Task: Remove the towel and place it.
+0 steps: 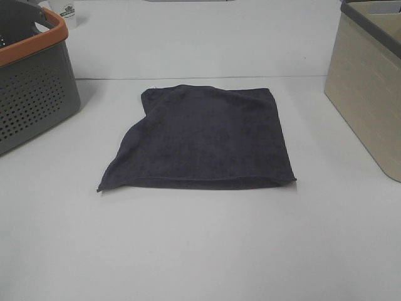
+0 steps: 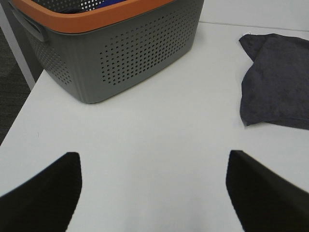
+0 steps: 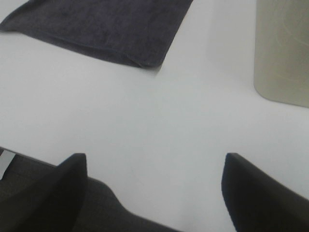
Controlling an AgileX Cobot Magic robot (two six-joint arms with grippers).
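White worktop (image 1: 200, 251): largest item, carries everything.

Beige bin (image 1: 366, 94), at the right edge of the worktop; tall slanted wall, dark rim. Contents not visible from any view.

Grey perforated basket (image 1: 31, 94) with orange rim, at the far left corner. Left wrist view shows something dark and something blue inside it (image 2: 104, 4); cannot identify either.

Towel (image 1: 203, 138): dark charcoal terry, lying flat at the centre of the worktop, well apart from both containers. Its far left corner is folded in on itself; the near hem runs roughly parallel to the front edge.

Small white cup-like object (image 1: 67, 12) behind the basket, printed label, too small to read.

Left gripper (image 2: 154, 193): jaws spread wide, nothing between them, over bare worktop near the basket. Right gripper (image 3: 154, 193): likewise released, empty, above the front edge, towel corner ahead of it.

Progress, judged: towel lies out of the basket, ungripped. If the centre is the intended spot, little remains; otherwise a regrasp is due.
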